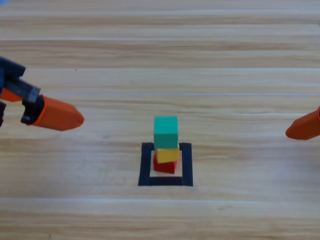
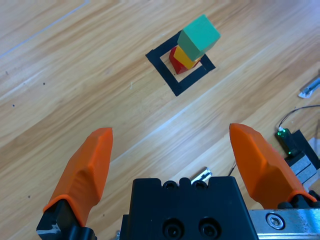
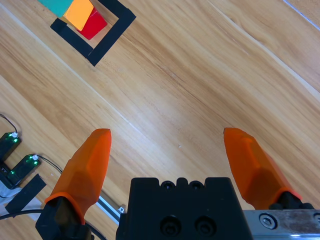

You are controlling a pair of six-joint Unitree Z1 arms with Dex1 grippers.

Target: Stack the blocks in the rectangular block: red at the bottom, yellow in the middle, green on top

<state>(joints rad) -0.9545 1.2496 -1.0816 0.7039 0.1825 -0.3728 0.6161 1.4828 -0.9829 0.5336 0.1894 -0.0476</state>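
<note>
The three blocks stand as one stack inside the rectangular block, a black tape square. The red cube is at the bottom, the yellow cube sits on it, and the green cube is on top. Both wrist views show the same stack: green, yellow, red; yellow, red. My left gripper hangs far left of the stack, open and holding nothing. At the right edge my right gripper is also open and holds nothing.
Small circuit boards with green lights and thin cables lie on the table, in the left wrist view and the right wrist view. Bare wood surrounds the tape square on all sides.
</note>
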